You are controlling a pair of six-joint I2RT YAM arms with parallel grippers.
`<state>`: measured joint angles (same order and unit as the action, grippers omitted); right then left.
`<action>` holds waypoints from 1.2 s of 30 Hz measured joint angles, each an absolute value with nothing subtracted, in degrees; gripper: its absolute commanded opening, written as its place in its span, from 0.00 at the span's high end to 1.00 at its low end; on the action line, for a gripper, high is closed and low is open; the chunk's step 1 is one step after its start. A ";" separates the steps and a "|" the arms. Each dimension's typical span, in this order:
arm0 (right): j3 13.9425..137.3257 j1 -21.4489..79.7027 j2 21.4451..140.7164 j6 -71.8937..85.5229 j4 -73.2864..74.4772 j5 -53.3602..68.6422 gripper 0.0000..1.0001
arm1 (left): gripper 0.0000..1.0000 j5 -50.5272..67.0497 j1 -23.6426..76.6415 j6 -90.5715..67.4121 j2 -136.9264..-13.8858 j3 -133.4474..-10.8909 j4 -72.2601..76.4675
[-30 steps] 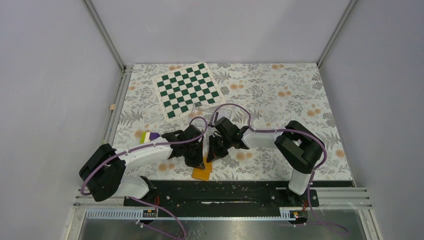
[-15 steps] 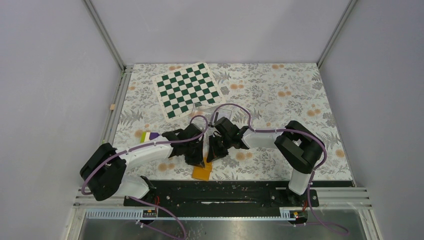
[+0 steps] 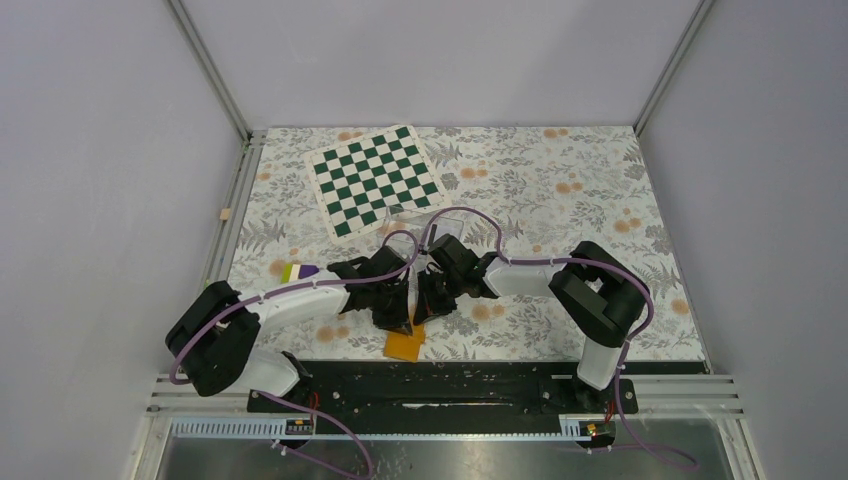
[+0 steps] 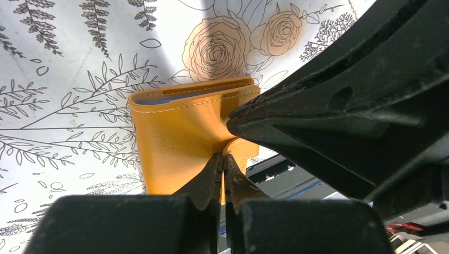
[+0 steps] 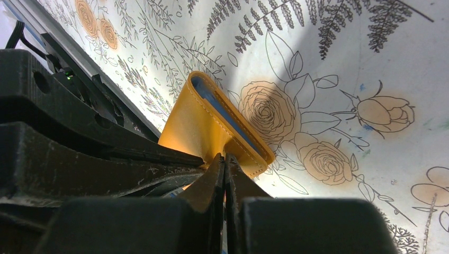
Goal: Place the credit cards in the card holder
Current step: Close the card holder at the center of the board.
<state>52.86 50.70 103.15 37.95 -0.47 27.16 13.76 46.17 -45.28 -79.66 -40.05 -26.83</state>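
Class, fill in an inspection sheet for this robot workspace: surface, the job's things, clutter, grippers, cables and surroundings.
Surface: floral-print table, flat.
Job's things: orange card holder near the front edge, blue showing inside; yellow and purple cards lying by the left arm, outside the holder.
Clutter: chessboard at the back left; small tan block by the left rail.
Grippers: left gripper and right gripper both shut on the card holder's edge.
Cables: purple cables looped along both arms.
Surroundings: grey walls with a metal frame; nothing else seen.
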 measured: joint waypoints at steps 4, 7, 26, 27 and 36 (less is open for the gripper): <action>52.86 50.70 103.18 37.98 -0.47 27.16 1.00 | 1.00 13.45 46.17 -45.30 -79.64 -40.05 -26.98; 52.86 50.70 103.18 37.98 -0.47 27.18 1.00 | 1.00 13.32 46.17 -45.39 -79.55 -40.05 -27.14; 52.86 50.70 103.20 37.95 0.16 27.97 1.00 | 1.00 11.55 46.17 -45.93 -78.28 -39.81 -29.17; 52.86 50.70 103.20 37.93 0.16 27.97 1.00 | 1.00 11.55 46.17 -45.93 -78.32 -39.81 -29.15; 52.86 50.70 103.02 37.91 0.51 28.03 0.99 | 1.00 11.57 46.17 -45.93 -78.08 -39.72 -29.08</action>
